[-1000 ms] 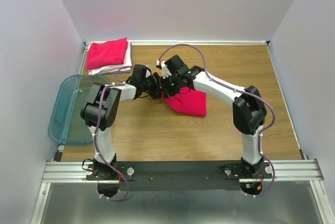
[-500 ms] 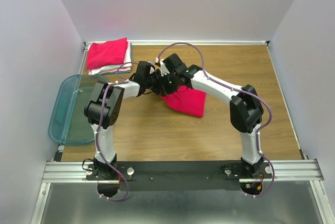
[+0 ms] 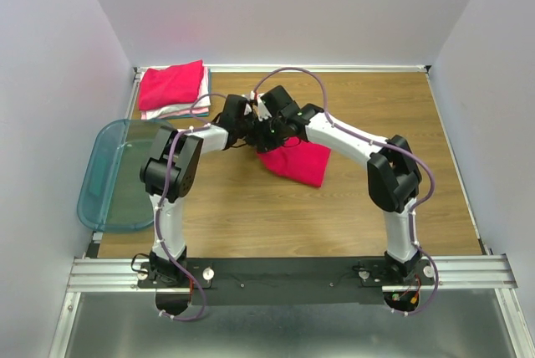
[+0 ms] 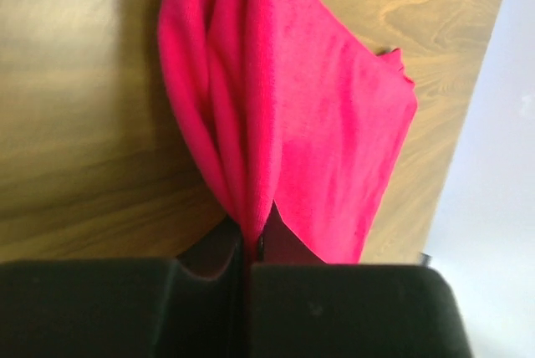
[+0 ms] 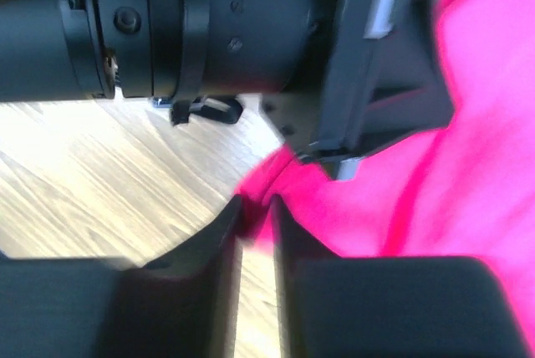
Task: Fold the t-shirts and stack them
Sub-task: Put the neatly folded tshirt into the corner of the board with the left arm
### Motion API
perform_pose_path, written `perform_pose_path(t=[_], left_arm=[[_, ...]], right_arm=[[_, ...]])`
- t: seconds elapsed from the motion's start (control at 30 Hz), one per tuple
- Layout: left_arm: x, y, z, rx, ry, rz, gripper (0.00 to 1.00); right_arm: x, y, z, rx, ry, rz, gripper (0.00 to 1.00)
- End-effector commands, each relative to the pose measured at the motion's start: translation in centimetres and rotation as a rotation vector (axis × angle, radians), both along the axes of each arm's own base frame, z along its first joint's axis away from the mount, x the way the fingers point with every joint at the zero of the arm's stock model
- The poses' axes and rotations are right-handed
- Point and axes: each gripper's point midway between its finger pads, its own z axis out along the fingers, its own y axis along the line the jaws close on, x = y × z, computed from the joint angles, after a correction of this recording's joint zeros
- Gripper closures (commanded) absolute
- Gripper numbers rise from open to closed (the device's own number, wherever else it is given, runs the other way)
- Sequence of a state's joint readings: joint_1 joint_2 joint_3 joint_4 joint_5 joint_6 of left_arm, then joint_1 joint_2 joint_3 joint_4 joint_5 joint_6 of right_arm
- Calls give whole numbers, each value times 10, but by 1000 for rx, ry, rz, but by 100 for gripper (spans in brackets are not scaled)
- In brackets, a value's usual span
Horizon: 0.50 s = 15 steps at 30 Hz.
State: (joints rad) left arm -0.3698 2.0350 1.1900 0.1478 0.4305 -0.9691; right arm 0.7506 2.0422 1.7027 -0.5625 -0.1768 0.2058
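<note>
Pinched shut on the red t-shirt (image 4: pixel 326 115), left gripper (image 4: pixel 248 248) should hold on while right gripper (image 5: pixel 255 222) lets go, so the fold holds.

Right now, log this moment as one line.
left gripper: shut on red t-shirt | right gripper: letting go of red t-shirt | folded stack: far-left corner

Fuzzy matt cloth t-shirt (image 4: pixel 334 140); glossy wood-grain table (image 4: pixel 84 82)
</note>
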Motion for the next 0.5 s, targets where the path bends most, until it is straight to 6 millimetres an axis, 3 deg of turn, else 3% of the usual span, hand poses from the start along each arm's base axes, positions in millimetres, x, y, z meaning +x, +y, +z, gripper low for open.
perform_pose_path(t=[0.0,0.03,0.13,0.17,0.3,0.43,0.47], left_arm=[[28,10,17,141,-149,-1,100],[36,15,20,189,-191,-12,100],[53,19,36,254,-273,-37,100],[58,22,40,277,-301,-47,100],[82,36,59,412,-411,-116,100],[110,61,64,566,-455,-140,100],[118,66,78,590,-472,-143,100]], right_arm=[[6,-10,24,14,-77,-14,57],[6,-22,30,12,-84,-29,33],[4,-45,34,-6,-103,-39,0],[6,-55,48,5,-128,-54,0],[6,-88,65,-11,-171,-90,0],[10,-125,68,-90,-233,-147,0],[11,-132,68,-101,-238,-158,0]])
